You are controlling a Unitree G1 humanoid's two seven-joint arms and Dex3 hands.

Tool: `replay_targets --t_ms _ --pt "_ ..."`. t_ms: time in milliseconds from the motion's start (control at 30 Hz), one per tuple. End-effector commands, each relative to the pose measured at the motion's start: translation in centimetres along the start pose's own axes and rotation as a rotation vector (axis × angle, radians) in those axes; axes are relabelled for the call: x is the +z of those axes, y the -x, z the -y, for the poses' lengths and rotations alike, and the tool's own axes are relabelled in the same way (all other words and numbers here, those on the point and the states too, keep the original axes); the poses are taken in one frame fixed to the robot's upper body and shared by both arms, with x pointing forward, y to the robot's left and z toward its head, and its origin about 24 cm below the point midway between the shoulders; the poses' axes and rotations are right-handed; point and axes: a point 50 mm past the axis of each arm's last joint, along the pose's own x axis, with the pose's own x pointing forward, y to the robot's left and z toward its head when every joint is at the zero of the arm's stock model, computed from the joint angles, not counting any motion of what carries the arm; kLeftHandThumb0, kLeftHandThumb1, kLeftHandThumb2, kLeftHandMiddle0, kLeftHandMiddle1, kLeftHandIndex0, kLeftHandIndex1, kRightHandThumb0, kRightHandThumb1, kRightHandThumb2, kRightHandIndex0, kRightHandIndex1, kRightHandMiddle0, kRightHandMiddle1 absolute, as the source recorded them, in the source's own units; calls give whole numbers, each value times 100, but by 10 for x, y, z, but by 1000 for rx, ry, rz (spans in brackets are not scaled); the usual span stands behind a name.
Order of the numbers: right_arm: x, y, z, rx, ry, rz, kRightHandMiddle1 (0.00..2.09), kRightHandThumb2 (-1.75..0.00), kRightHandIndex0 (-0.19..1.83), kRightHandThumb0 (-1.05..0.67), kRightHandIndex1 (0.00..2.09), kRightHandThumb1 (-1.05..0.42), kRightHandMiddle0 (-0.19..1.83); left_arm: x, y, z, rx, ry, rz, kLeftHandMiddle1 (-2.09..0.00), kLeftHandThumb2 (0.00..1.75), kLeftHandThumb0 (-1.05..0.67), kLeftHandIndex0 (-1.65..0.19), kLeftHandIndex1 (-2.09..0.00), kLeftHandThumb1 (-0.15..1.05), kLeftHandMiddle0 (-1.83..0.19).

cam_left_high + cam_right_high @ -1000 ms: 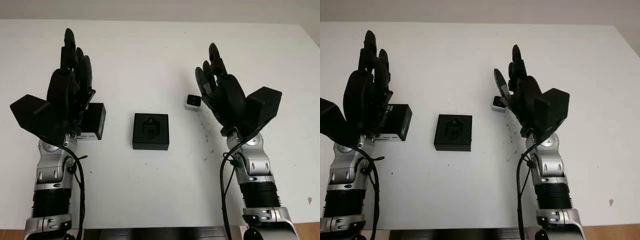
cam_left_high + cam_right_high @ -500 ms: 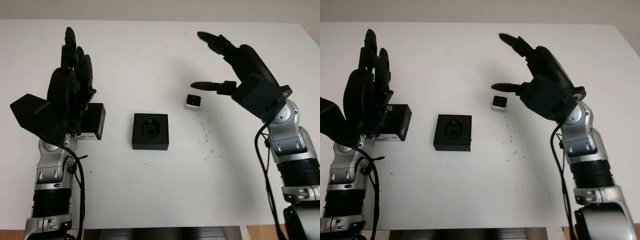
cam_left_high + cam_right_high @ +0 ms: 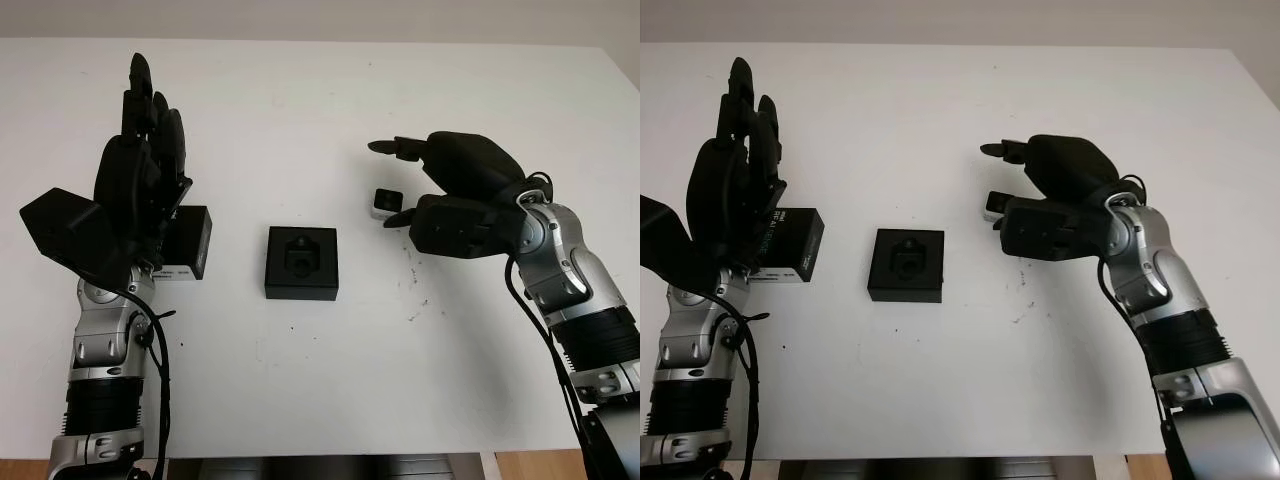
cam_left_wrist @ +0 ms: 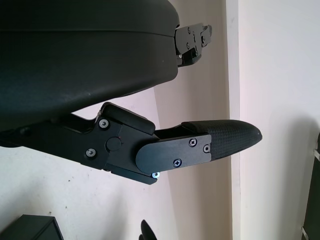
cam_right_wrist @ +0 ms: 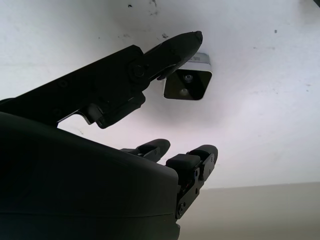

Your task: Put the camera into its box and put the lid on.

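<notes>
At my nine o'clock I see the left hand (image 3: 140, 165) raised above the white table (image 3: 300, 110), released and holding nothing. Just beside it, partly behind its palm, lies the black lid (image 3: 186, 243) with a white label along its near edge. At the middle of the table sits the open black box (image 3: 302, 262), its moulded insert facing up, well apart from the lid.

Toward two o'clock from the box I find the small camera (image 3: 386, 202), white-bodied with a dark lens face, standing on the table. My right hand (image 3: 455, 190) hovers at three o'clock, reaching in over the camera: one finger (image 3: 388, 146) stretches past its far side, the thumb (image 5: 172, 47) points in at its near side. In the right wrist view the thumb tip sits just beside the camera's top edge; I can't tell if it touches. The hand is unclenched, gripping nothing.
</notes>
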Motion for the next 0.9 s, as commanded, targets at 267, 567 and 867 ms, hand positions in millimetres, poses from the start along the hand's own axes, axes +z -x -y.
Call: replay_targets --t_ms 267,567,867 --pt "6 1 -5 6 100 -32 7 -7 42 -59 16 -84 44 4 -1 0 -6 -8 22 0 57 -78 19 0 105 19" --pt "2 -1 -10 -38 125 -35 9 -6 43 -58 16 -86 49 3 -2 0 -5 -3 23 0 57 -78 19 0 105 19" --pt "-3 -2 -17 -24 113 -42 10 -6 46 -60 20 -89 50 3 -2 -1 -5 -14 17 0 57 -79 19 0 105 19"
